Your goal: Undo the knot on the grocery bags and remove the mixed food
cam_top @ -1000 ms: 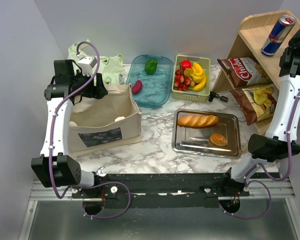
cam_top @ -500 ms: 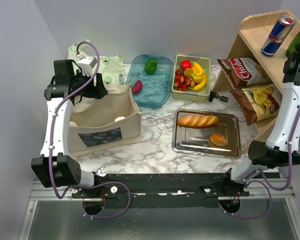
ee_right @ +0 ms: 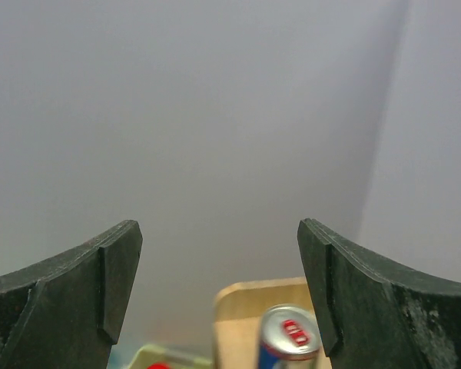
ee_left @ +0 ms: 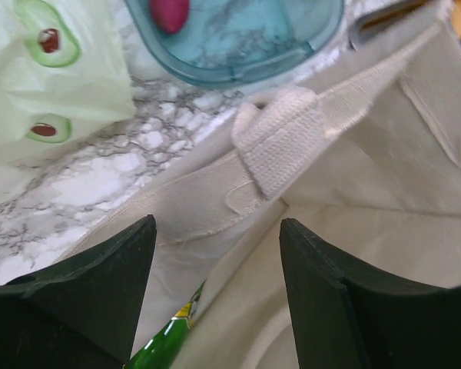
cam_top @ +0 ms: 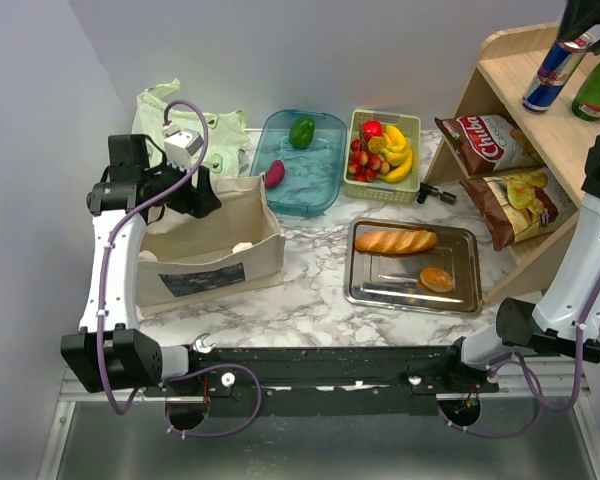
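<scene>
My left gripper [cam_top: 196, 196] is open over the far rim of the beige canvas tote [cam_top: 210, 272]. In the left wrist view its fingertips [ee_left: 215, 231] straddle the tote's rim and handle strap [ee_left: 280, 146]; a green bottle tip [ee_left: 165, 342] shows inside. The pale green bag [cam_top: 220, 135] lies limp behind the tote; I see no knot. My right gripper [cam_top: 582, 18] is open and empty, high above the shelf. A green bottle [cam_top: 598, 90] stands on the shelf. Green pepper [cam_top: 301, 131], magenta vegetable [cam_top: 274, 174], bananas [cam_top: 397, 150], strawberries [cam_top: 364, 160] and crisp bags [cam_top: 485, 140] are out.
A blue tray [cam_top: 325, 190] and a yellow-green basket [cam_top: 412, 125] sit at the back. A metal tray [cam_top: 465, 290] holds a bread loaf [cam_top: 395, 240] and bun [cam_top: 436, 279]. The wooden shelf [cam_top: 500, 75] at right holds a drink can [cam_top: 548, 65].
My right gripper has risen from the shelf, leaving the green bottle standing beside the can. My left gripper has shifted slightly right over the tote's rim.
</scene>
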Tool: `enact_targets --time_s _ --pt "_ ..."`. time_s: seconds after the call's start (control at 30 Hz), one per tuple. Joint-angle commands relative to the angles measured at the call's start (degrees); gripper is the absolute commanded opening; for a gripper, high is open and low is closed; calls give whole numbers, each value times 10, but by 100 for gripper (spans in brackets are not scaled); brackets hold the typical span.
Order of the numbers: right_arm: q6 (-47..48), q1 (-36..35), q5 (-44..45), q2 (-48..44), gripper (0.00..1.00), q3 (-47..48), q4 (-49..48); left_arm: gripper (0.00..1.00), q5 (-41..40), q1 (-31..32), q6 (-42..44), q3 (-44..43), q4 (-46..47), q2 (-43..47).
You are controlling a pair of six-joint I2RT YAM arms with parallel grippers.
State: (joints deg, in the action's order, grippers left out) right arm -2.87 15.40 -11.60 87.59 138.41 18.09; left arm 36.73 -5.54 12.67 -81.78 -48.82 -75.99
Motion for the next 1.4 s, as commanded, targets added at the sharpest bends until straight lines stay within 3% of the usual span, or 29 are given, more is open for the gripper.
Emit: enact_targets --time_s 0.0,0.1,0.23,0.47,0.63,0.77,1.07,1.27,1.37 --pt "-116 1 -246 10 90 -41 71 66 113 2 104 28 -91 51" --pt "-168 -11 -331 8 89 -90 63 66 124 2 144 45 -124 74" --pt "-149 -74 -357 18 89 -106 98 66 109 2 149 75 -120 107" --pt "20 -292 -316 69 90 -116 197 67 73 0 94 79 -79 147" --pt "178 -458 -265 106 94 -146 192 67 53 -3 63 91 -51 183" --pt "207 -551 -249 160 96 -126 153 66 21 -9 47 91 -52 187" --pt "273 -654 -236 217 97 -194 84 62 -15 -31 36 110 -42 206" --pt "283 -656 -126 257 95 -201 25 60 3 -40 68 120 -75 217" --pt "293 -656 -116 255 95 -201 13 57 11 -51 91 126 -97 223"
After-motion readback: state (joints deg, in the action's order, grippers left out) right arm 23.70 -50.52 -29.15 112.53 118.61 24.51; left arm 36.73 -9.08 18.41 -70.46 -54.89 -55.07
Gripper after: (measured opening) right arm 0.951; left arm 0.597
